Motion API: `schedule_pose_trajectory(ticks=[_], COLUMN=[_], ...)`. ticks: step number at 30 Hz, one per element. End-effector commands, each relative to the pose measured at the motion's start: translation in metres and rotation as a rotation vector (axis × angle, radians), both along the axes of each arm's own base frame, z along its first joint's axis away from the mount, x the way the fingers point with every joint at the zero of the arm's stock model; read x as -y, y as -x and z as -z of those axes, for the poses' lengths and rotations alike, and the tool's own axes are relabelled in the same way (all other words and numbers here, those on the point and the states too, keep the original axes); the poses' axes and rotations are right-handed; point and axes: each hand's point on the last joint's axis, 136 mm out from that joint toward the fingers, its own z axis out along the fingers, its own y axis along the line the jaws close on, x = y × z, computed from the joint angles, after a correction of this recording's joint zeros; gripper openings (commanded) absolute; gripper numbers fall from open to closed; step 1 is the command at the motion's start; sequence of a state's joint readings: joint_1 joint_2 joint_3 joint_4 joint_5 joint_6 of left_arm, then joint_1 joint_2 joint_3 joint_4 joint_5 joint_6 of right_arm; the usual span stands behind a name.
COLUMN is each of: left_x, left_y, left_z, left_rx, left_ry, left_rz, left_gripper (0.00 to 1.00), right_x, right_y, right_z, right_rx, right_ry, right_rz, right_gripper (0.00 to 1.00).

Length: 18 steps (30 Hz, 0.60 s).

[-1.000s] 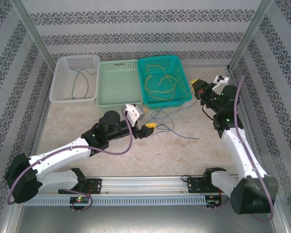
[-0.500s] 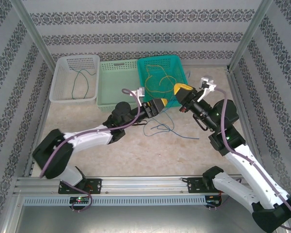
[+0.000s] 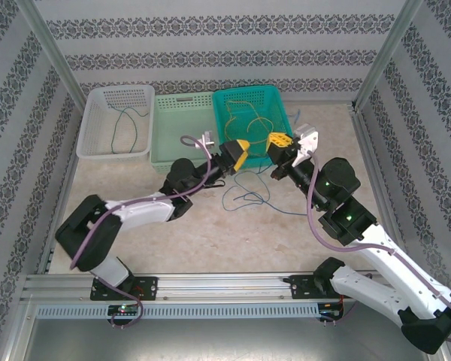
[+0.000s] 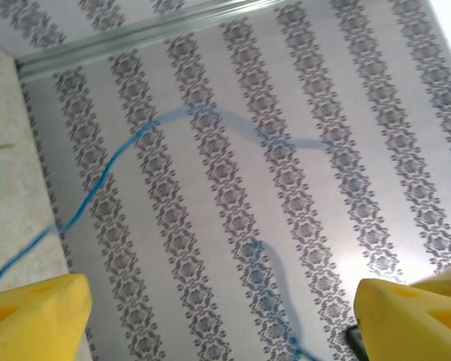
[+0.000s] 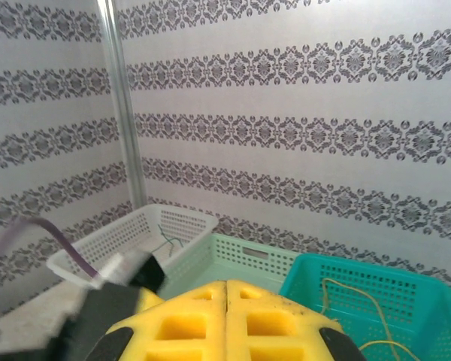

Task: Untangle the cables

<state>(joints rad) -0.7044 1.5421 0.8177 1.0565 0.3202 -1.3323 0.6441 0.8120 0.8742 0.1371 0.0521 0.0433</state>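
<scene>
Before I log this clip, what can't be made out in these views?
Top external: whether the right gripper pinches any strand; strands are too thin there.
Left wrist: the blue cable is blurred and runs off the left and bottom edges.
Right wrist: the yellow cable is cut off by the bottom edge.

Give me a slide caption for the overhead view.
The left end effector and right end effector face off by the teal basket near the blue cable.

Bright, even light; blurred wrist views
</scene>
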Motion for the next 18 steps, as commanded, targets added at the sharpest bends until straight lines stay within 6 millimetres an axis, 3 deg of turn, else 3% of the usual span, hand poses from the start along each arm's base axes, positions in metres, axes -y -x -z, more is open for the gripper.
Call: schedule_pose_trajectory(ticks=[1, 6, 11, 18], left_x=[-0.011, -0.012, -0.004, -0.003], left_y=[0.005, 0.003, 0.0, 0.002], left_z=[-0.015, -0.008, 0.0, 0.003], left_rx=[0.064, -0.027, -0.115, -0.147], left_ry=[-0.067, 0.031, 0.199, 0.205], left_rz=[-0.03, 0.009, 0.093, 0.094], left_gripper=[0.92, 0.94, 0.88, 0.87], right_x=[0.008, -0.002, -0.015, -0.02], right_y=[0.001, -0.009, -0.021, -0.032], right_z=[-0.005, -0.006, -0.007, -0.018], right_rx=[0.064, 0.106, 0.162, 0.299], right_ry=[0.067, 0.139, 0.207, 0.276], right_rz=[0.05, 0.054, 0.048, 0.105], right_gripper=[0.0, 0.0, 0.0, 0.0])
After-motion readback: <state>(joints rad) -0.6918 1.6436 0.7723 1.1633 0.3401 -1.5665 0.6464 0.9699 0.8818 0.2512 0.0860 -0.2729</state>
